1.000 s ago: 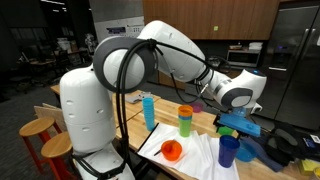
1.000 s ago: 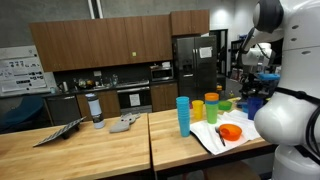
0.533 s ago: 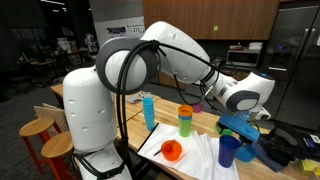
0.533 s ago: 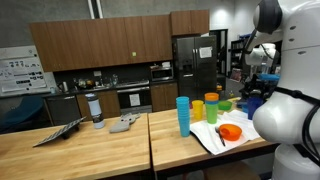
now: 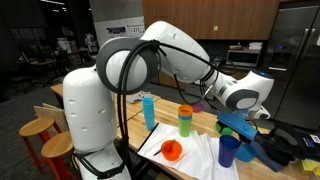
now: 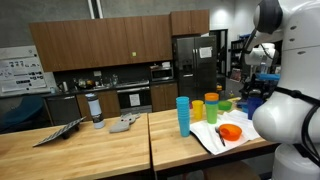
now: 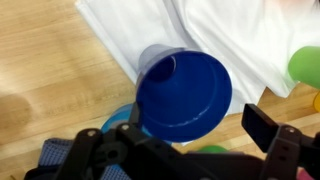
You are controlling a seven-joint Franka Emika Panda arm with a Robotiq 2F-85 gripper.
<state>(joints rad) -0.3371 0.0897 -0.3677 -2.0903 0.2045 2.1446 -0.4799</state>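
Observation:
My gripper hangs open just above a dark blue cup that stands by the edge of a white cloth. In the wrist view the blue cup fills the middle, with my gripper around its near edge and one black finger pad to its right. Nothing is gripped. In an exterior view the gripper is partly hidden behind the robot's white body.
A tall stack of light blue cups, stacked orange and green cups and an orange bowl share the wooden table. These cups and the bowl show in both exterior views. A green thing lies at the cloth's right.
The arm has shifted slightly and turned over the last second and is still moving. The jaws have stayed open.

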